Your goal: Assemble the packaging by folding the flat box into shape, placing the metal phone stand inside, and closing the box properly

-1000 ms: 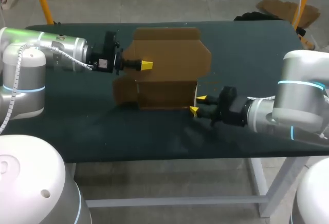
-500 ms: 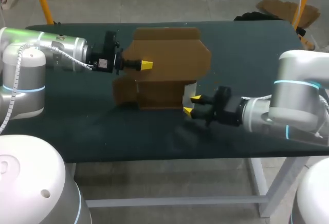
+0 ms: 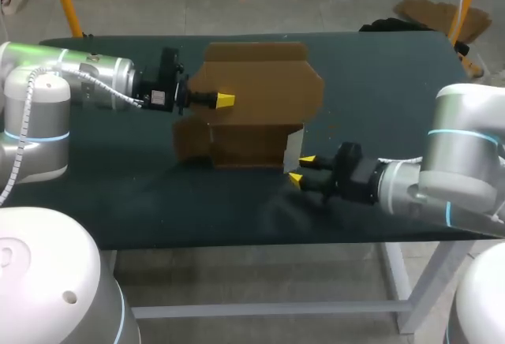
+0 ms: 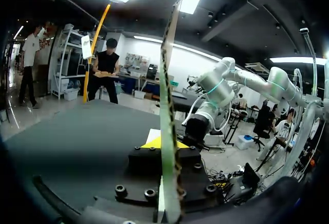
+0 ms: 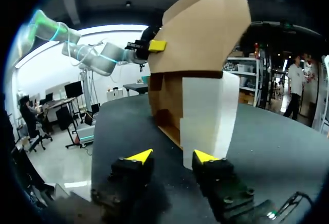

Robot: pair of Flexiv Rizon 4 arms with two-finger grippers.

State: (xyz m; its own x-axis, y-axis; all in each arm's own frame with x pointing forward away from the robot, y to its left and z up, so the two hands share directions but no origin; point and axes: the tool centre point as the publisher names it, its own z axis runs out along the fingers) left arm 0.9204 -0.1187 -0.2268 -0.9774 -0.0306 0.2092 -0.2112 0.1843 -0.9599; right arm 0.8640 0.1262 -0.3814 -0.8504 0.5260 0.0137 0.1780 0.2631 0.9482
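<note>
The brown cardboard box (image 3: 256, 99) stands half folded in the middle of the table, its tall back panel upright. My left gripper (image 3: 224, 100) is shut on the box's back panel. In the left wrist view that panel's edge (image 4: 167, 106) runs up between the fingers of my left gripper (image 4: 165, 145). A white-faced side flap (image 3: 293, 148) sticks out at the box's right front corner. My right gripper (image 3: 298, 168) is open just right of it, level with the table. In the right wrist view the flap (image 5: 205, 116) stands just ahead of the right gripper (image 5: 172, 157). No phone stand shows.
The dark table (image 3: 118, 194) has bare room in front of the box and to its right. A low brown flap (image 3: 189, 139) lies at the box's left front. My left gripper (image 5: 154, 45) shows beyond the box in the right wrist view.
My right gripper pushed left against the box's right front corner, then drew back slightly right and nearer the front edge. The white flap now shows more. The left arm kept still.
</note>
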